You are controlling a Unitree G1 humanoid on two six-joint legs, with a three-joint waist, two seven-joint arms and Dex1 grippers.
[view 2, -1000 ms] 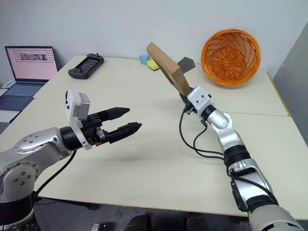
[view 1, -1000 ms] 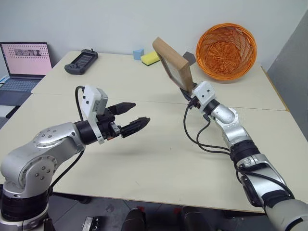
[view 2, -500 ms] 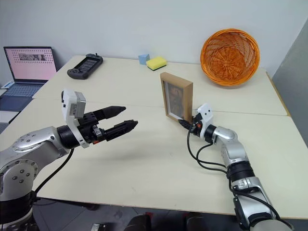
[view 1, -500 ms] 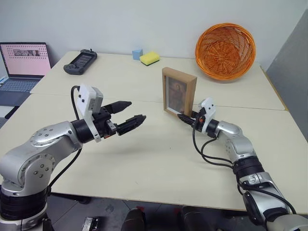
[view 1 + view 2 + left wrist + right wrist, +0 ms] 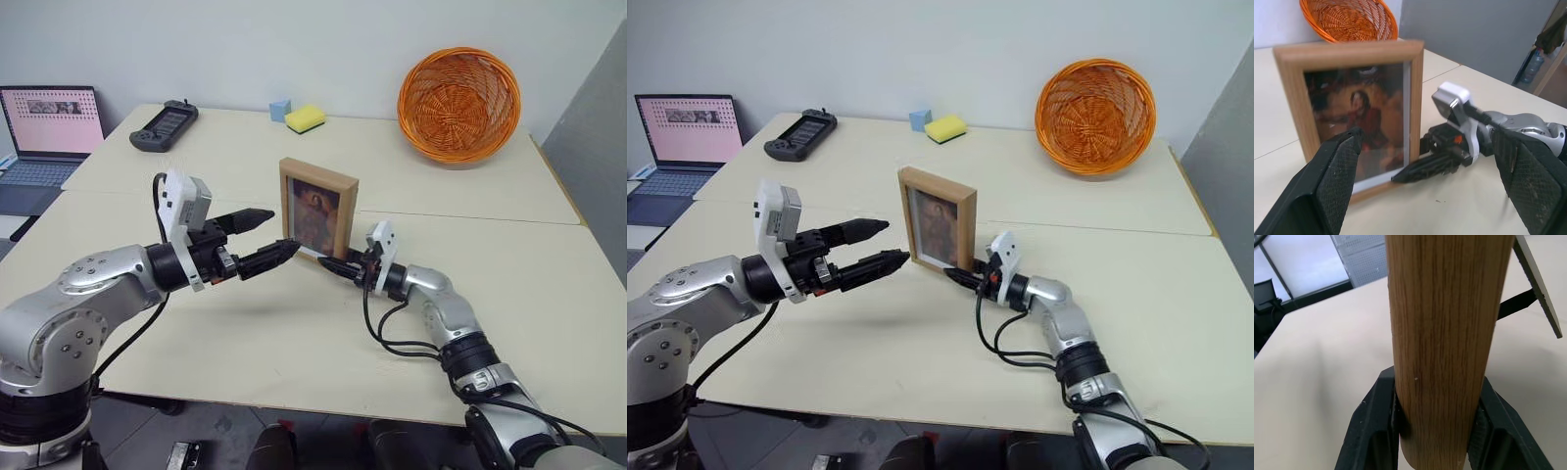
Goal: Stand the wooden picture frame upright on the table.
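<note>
The wooden picture frame [image 5: 318,211] stands upright at the middle of the table [image 5: 294,338], its dark photo facing me and its lower edge down at the tabletop. My right gripper [image 5: 333,265] is shut on the frame's lower right side. In the right wrist view the wood edge [image 5: 1442,333] sits between the two black fingers [image 5: 1371,431], and the prop leg [image 5: 1535,281] sticks out behind. My left gripper [image 5: 897,241] is open and level, its tips just left of the frame and apart from it. The left wrist view shows the photo [image 5: 1352,112] close ahead.
An orange wicker basket [image 5: 458,103] leans at the back right. At the back edge lie a yellow sponge [image 5: 306,118] and a small blue block [image 5: 281,109]. A black handheld console [image 5: 165,124] lies at the back left, and beside the table is a laptop [image 5: 49,127].
My right gripper has brought the frame down and to the left, turning it from tilted in the air to upright with the photo toward me. The left gripper has stayed where it was.
</note>
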